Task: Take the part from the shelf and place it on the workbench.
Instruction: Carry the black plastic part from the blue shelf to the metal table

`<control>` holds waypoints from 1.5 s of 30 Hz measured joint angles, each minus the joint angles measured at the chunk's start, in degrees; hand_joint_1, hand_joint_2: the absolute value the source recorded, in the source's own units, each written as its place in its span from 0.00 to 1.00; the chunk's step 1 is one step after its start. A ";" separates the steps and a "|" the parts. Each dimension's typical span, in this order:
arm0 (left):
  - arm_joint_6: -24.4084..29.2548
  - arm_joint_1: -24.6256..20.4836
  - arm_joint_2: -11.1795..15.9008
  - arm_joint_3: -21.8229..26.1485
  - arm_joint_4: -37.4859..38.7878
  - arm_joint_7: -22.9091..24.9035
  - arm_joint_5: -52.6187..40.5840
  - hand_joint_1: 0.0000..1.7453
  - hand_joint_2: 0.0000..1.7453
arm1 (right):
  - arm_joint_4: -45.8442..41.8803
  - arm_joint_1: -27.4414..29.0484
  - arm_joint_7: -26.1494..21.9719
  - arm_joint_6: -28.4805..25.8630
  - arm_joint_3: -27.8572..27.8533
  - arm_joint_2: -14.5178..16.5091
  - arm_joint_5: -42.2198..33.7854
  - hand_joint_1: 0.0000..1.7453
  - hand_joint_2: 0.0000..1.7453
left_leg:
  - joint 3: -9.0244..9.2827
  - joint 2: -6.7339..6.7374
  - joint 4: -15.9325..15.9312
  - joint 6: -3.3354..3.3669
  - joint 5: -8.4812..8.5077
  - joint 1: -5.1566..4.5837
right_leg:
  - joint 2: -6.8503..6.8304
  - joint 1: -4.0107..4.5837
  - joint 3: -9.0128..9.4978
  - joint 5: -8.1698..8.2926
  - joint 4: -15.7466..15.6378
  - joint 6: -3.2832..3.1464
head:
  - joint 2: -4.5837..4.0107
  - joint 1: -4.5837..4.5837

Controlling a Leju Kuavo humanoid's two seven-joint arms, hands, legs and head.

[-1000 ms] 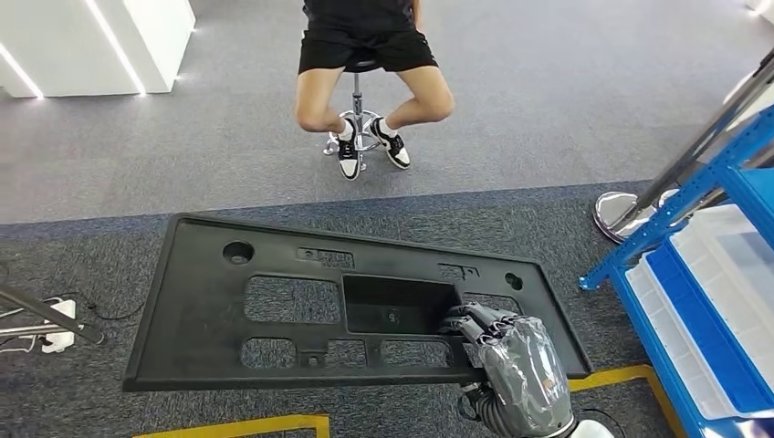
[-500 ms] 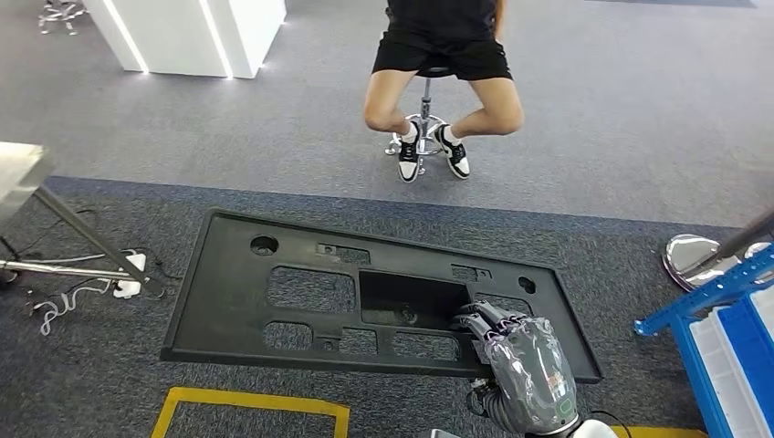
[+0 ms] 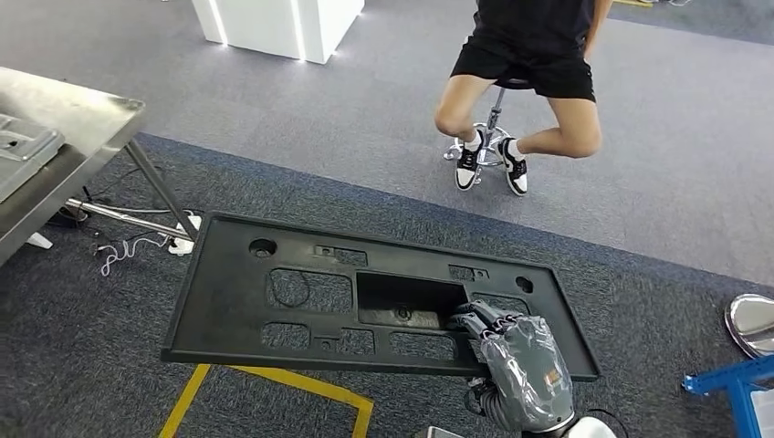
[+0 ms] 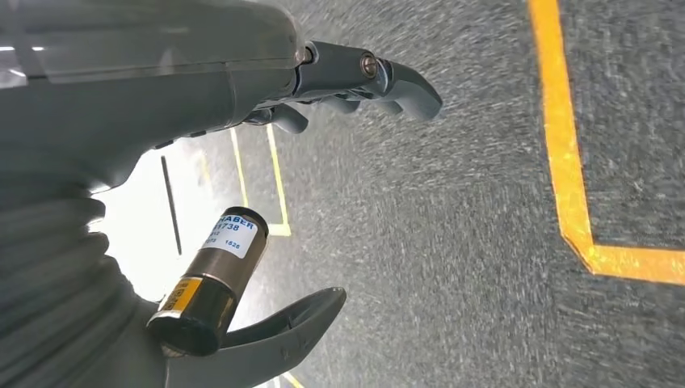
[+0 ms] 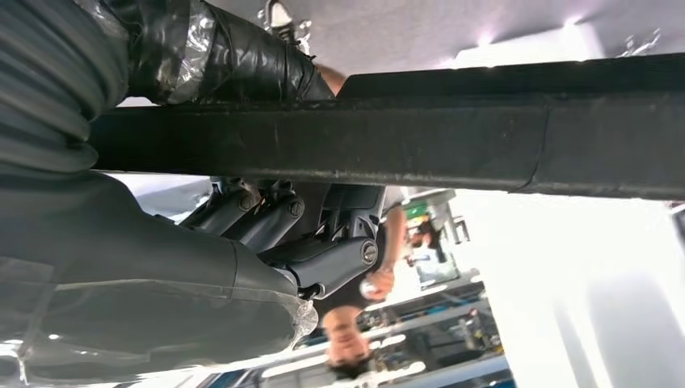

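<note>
We carry the black panel (image 3: 365, 297), a long flat moulded part with cut-outs, level above the grey carpet, its long axis running across our front. The steel workbench (image 3: 64, 119) stands off to our left, its near corner not far from the panel's left end, so we judge the coming move to be a carry leftward until that end clears the bench edge. Our right hand (image 3: 511, 351) holds the panel near its right end, fingers (image 5: 323, 263) curled over the near rim into a cut-out, thumb beneath; the whole length hangs out leftward from that one grip. Our left hand (image 4: 266, 202) hangs over the carpet, fingers spread and holding nothing, nearer the bench
</note>
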 joint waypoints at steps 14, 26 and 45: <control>-0.07 -0.01 -0.28 -0.01 -0.18 -0.27 0.00 0.00 1.00 | 0.63 -0.13 -0.13 0.61 -0.48 0.39 0.17 1.00 1.00 | -2.65 -4.10 3.17 -2.05 -1.16 -0.30 | 2.78 0.48 4.82 7.82 -12.49 -3.32 | 0.00 -0.11; -2.01 0.12 -0.84 0.29 -2.23 -0.05 0.01 0.00 1.00 | 0.99 -0.33 -0.52 1.84 -0.54 0.92 0.83 1.00 1.00 | 0.56 2.78 0.18 -1.63 -1.04 -0.21 | -6.27 1.00 4.88 5.89 -10.55 -1.38 | 0.00 -0.07; -2.02 0.09 -1.72 1.44 -3.42 0.45 0.02 0.00 1.00 | 1.29 -0.63 -0.57 2.14 -0.54 1.32 1.02 1.00 1.00 | -3.22 -2.53 5.22 -2.65 -3.24 0.04 | 1.82 -0.14 3.79 7.51 -11.54 -2.63 | 0.00 -0.20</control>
